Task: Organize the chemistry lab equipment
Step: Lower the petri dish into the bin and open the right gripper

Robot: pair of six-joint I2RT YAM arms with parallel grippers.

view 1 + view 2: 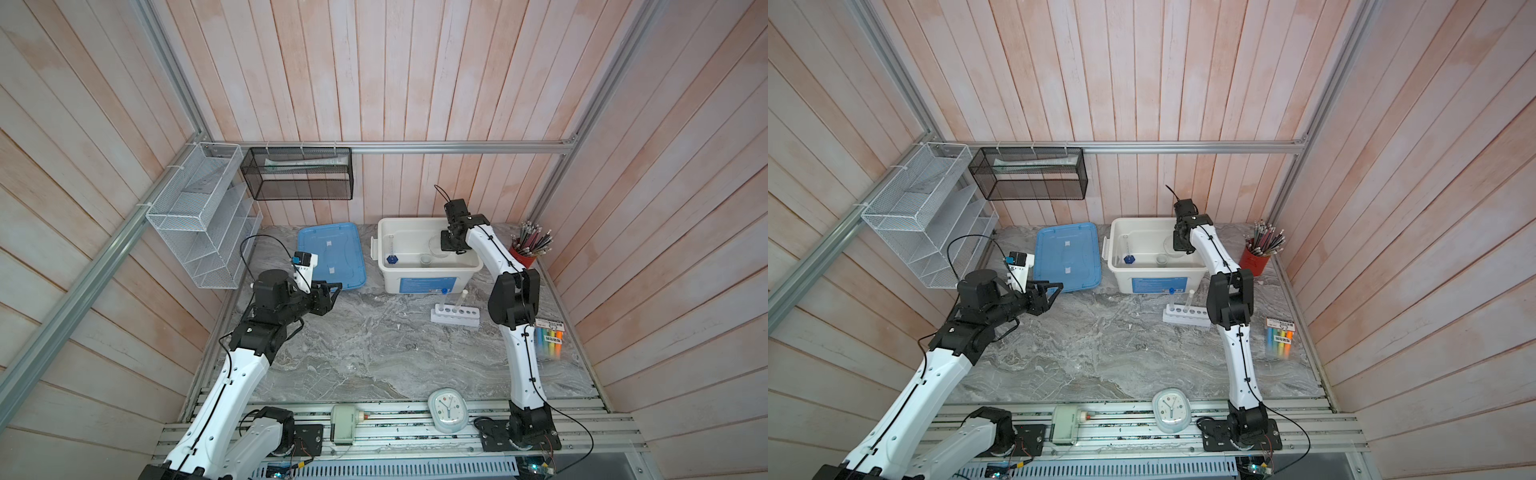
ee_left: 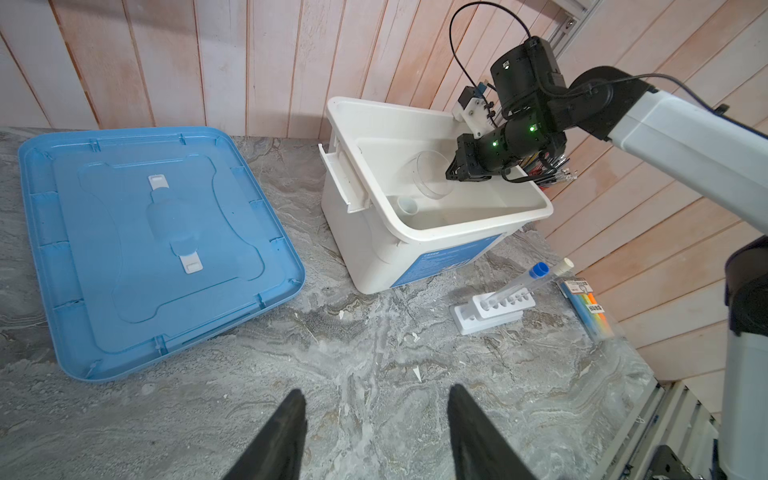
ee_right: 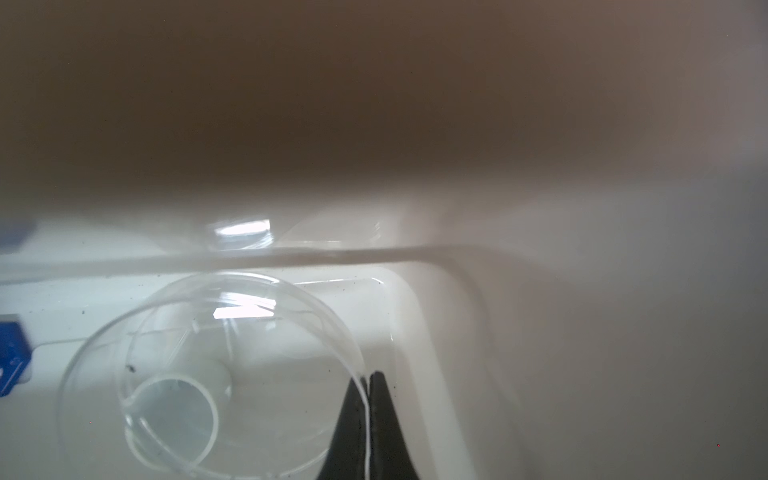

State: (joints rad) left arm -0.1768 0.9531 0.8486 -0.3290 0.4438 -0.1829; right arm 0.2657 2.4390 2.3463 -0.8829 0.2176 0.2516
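We count one clear round glass vessel, tilted inside the one white plastic bin at the back of the table. The right gripper has its two black fingers pinched tight on the vessel's thin rim.

Under the vessel, one small cup sits on the bin floor. One blue-based clear cylinder stands upright near the bin's left wall, which makes three pieces in the bin.

In front of the bin, one white six-hole plastic rack rests on the table with two slim clear tubes in it: one blue-capped tube and one white-capped tube, both leaning slightly.

One blue rectangular plastic lid lies flat just left of the bin. The left gripper hovers near the lid's front edge with its two fingers spread apart and nothing between them.

Farther out are one red cup of pencils right of the bin, one pack of coloured markers by the right edge, and one pale oval clock at the front.
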